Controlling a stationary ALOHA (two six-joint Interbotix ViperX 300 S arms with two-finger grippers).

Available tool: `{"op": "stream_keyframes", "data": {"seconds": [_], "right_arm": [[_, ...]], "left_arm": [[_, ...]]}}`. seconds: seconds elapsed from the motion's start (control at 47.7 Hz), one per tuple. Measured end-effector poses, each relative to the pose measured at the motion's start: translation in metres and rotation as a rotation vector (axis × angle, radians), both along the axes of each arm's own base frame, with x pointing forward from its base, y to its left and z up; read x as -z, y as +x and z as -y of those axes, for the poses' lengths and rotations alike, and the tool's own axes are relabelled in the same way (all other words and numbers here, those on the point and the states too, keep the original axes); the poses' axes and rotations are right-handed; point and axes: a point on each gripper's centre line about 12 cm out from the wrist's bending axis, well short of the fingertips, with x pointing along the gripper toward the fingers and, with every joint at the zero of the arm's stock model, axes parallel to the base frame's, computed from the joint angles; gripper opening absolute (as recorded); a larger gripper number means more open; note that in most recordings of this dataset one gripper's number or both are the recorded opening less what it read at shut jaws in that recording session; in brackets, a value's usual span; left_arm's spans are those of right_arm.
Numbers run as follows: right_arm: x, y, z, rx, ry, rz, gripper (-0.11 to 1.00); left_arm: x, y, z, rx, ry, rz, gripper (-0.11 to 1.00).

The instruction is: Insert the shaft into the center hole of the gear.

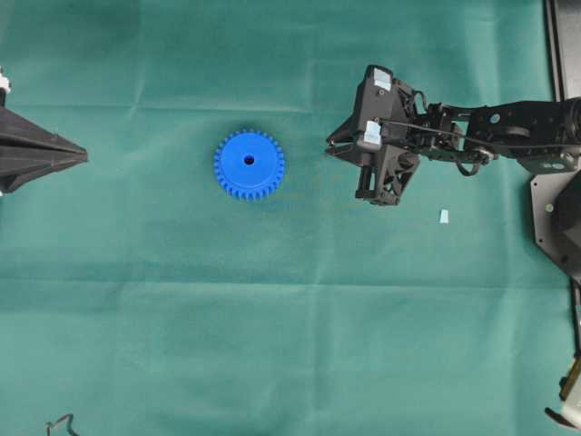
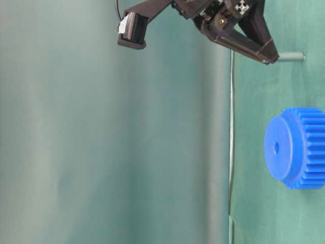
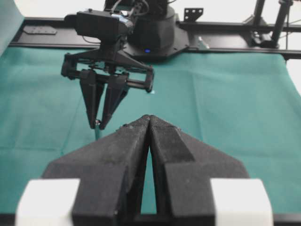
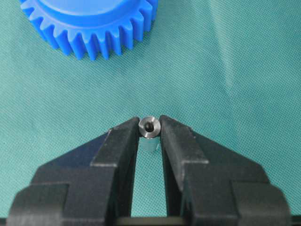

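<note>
right pincer (image 4: 149, 134) clamped on the shaft (image 4: 149, 128), upright, above the table (image 1: 136, 318) | gear (image 1: 249, 164) ahead of its tips, apart, center hole (image 1: 249, 160) empty | left pincer (image 3: 149, 123) together, idle | done: pick-up; left: carry, align, insert

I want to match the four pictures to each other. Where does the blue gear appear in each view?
Overhead exterior: the gear lies left of centre, on the green cloth.
Table-level exterior: at the right edge, below the middle.
Left wrist: not in view.
Right wrist: at the top edge, left of centre, partly cut off.
Shared landmark: the right gripper, shut on the shaft.
</note>
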Motion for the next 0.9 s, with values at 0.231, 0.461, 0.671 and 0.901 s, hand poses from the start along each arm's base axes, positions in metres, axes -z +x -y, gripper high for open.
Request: {"op": "stream_keyframes", "data": {"seconds": [0.231,0.461,0.671,0.901], "right_arm": [[-0.0003,0.0002,0.0001,0.0,-0.001,0.003,0.18],[-0.0002,0.0001,0.0003,0.011,0.008,0.005,0.18],[-0.0004,0.0002,0.0004,0.012,0.008,0.006,0.18],[-0.0004,0.0002,0.0004,0.012,0.008,0.006,0.39]], "left_arm": [[-0.0003,-0.0003,0.0,0.0,0.0,0.002,0.0],[0.0,0.0,0.0,0.0,0.0,0.0,0.0],[-0.0003,-0.0003,0.0,0.0,0.0,0.002,0.0],[-0.0005,-0.0003,0.0,0.0,0.0,0.003,0.0]]}}
